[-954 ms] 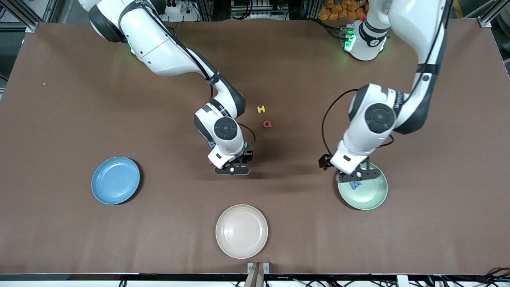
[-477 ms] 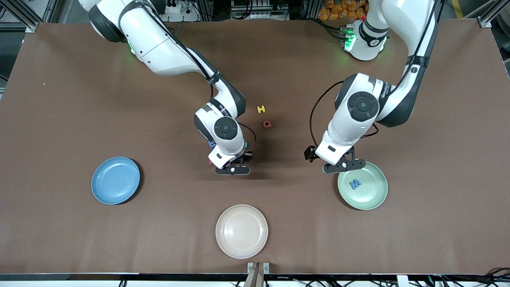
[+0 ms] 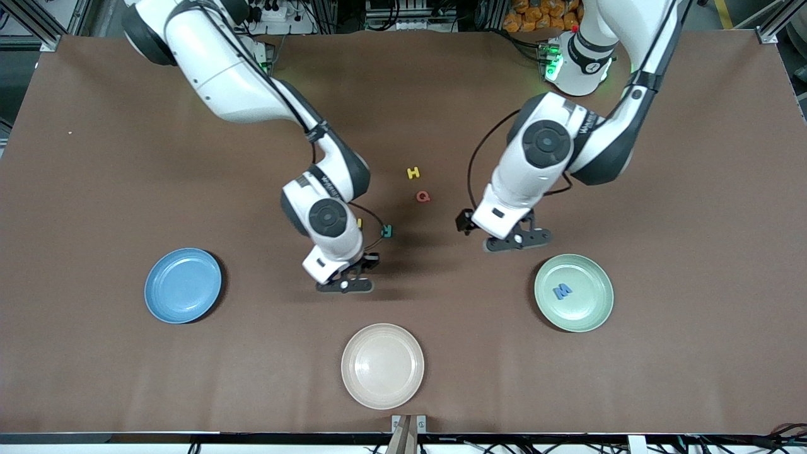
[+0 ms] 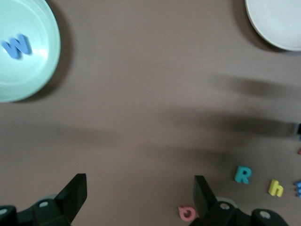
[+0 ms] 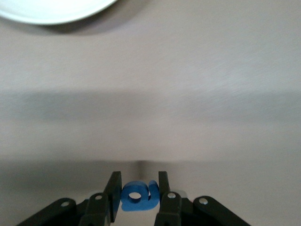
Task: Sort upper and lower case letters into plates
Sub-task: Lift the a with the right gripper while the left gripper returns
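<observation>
Meanwhile, the right gripper (image 5: 136,197) is up over the bare brown desk (image 3: 94,189), between the blue plate (image 3: 183,285) and the letters in the middle, its jaws clenched on a small blue letter (image 5: 137,196). The left gripper (image 3: 518,240) hangs over the desk just beside the mint green plate (image 3: 589,309), jaws released and holding nothing. A blue M (image 3: 562,291) lies in the green plate; the blue plate holds nothing. On the desk between the arms lie a yellow H (image 3: 413,173), a red Q (image 3: 423,197) nearer the front camera, a teal R (image 3: 387,231) and a small yellow h (image 4: 275,188). A cream plate (image 3: 382,366) sits nearest the camera.
</observation>
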